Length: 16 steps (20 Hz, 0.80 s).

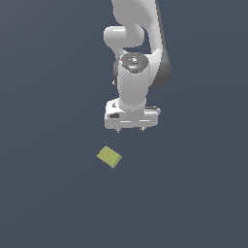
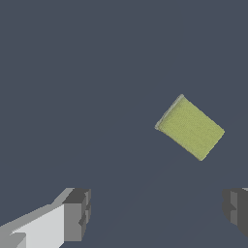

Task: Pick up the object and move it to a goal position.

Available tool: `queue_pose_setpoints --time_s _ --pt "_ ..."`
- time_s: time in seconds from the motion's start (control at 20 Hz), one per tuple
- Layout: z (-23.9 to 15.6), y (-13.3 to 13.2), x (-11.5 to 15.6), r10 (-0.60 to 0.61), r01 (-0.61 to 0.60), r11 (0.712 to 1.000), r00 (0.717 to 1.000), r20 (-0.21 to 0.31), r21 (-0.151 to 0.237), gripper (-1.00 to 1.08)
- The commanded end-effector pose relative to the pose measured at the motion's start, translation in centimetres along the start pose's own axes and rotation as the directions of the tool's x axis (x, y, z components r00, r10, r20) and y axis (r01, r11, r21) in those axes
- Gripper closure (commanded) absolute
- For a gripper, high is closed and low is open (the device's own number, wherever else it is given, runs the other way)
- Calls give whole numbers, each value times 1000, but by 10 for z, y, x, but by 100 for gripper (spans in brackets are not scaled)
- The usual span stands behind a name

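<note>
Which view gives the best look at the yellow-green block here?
The wrist view: the yellow-green block fills a good part of the picture, unobstructed, with its textured top and one side edge showing, lying ahead of the open gripper. The exterior view shows it only as a small patch on the floor, apart from the gripper.

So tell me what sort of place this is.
Likely a bare simulated test scene: a featureless dark floor, one white arm with its gripper open, and a single yellow-green block.
</note>
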<state>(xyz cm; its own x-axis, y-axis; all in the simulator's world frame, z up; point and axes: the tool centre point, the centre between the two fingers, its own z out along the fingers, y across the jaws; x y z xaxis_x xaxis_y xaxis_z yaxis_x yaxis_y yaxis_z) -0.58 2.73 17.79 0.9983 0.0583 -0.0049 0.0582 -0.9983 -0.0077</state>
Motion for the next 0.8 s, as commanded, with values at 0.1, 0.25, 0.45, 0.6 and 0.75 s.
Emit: queue_pose_setpoints --time_s 0.1,0.25,0.45,0.6,0.75 --pt "-1 -2 0 -3 3 1000 1000 0 1 -92" --pt "-5 -14 0 -19 19 1000 1000 -3 8 -92" --pt "-11 -32 -2 -37 37 999 999 -7 18 -92" --pt "-12 -35 -3 -35 35 999 999 -7 20 -92" --pt "-11 -33 -2 -38 38 999 999 -7 18 -92"
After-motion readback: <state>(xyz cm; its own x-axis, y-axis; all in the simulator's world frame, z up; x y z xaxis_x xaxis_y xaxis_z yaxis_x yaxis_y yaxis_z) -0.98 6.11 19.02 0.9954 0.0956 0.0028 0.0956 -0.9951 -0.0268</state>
